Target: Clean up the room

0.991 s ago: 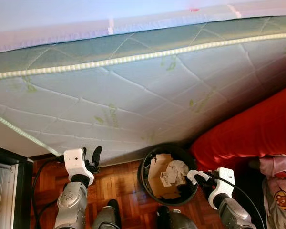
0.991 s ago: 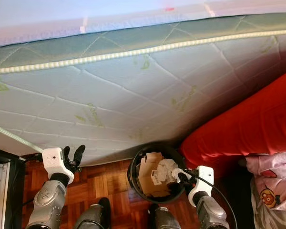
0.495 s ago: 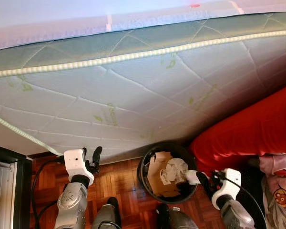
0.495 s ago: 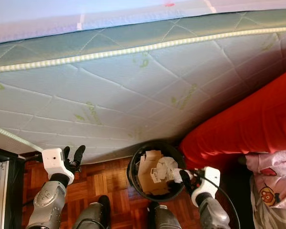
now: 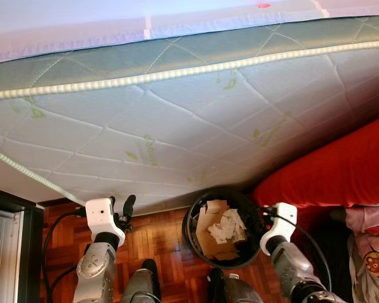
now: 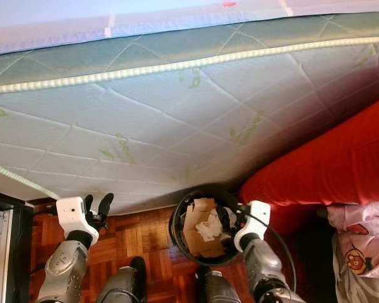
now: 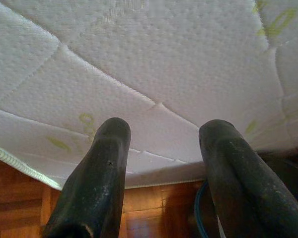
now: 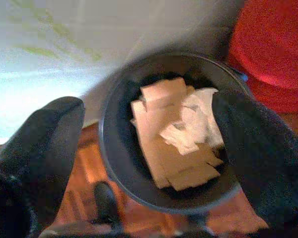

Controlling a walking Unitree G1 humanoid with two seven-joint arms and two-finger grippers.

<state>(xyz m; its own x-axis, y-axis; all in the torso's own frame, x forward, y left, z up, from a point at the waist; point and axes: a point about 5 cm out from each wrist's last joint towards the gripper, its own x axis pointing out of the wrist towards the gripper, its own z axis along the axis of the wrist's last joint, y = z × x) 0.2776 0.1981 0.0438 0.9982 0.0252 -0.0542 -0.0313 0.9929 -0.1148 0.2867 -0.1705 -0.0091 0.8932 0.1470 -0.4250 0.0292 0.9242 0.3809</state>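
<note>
- The crumpled paper (image 8: 188,131) lies in the black bin (image 5: 192,235), on top of flat cardboard pieces (image 8: 161,148); the bin stands on the wood floor (image 5: 158,243) just beside the foot of the tilted mattress (image 5: 177,126).
- By its look the paper is very light, soft and easily crushed, so it should drop or shift at a touch. If it had to be taken again, a pinch on a raised fold would do.
- The cardboard looks stiff but thin and light; an edge standing proud of the pile seems the best hold.
- The bin itself looks like rigid plastic, and its rim is the likely place to grasp. It could tip if nudged sideways.
- The right gripper (image 8: 149,148) hangs over the bin's right rim, its 2 fingers spread wide with nothing between them.
- The left gripper (image 7: 161,163) is raised near the mattress side, also spread and empty.
- A red blanket (image 5: 341,170) hangs right of the bin, with pink clothing (image 5: 366,246) beyond it.
</note>
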